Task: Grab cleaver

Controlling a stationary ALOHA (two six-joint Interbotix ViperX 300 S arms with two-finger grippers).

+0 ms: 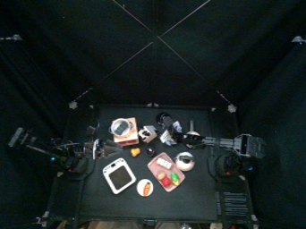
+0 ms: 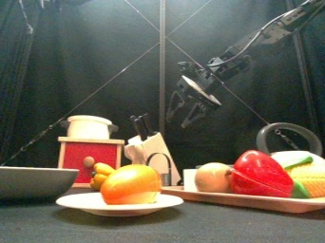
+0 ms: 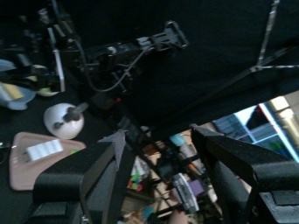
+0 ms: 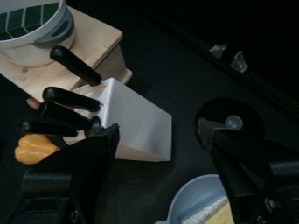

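A white knife block (image 4: 138,122) stands beside a wooden box (image 4: 87,44). Several black handles (image 4: 65,99) stick out of the block. All the blades are hidden inside it, so I cannot tell which handle is the cleaver's. My right gripper (image 4: 158,131) hangs open above the block, with nothing between its jaws. The front view shows the right gripper (image 2: 193,100) well above the block (image 2: 150,152). At the table's left side, away from the block, my left gripper (image 3: 158,171) is moving, open and empty.
A white pot with a striped green thing in it sits on the wooden box. Near the front stand a plate with an orange (image 2: 127,185) piece of food, a cutting board with a red pepper (image 2: 260,174), and a white tray (image 1: 120,176). Black curtains close in the table.
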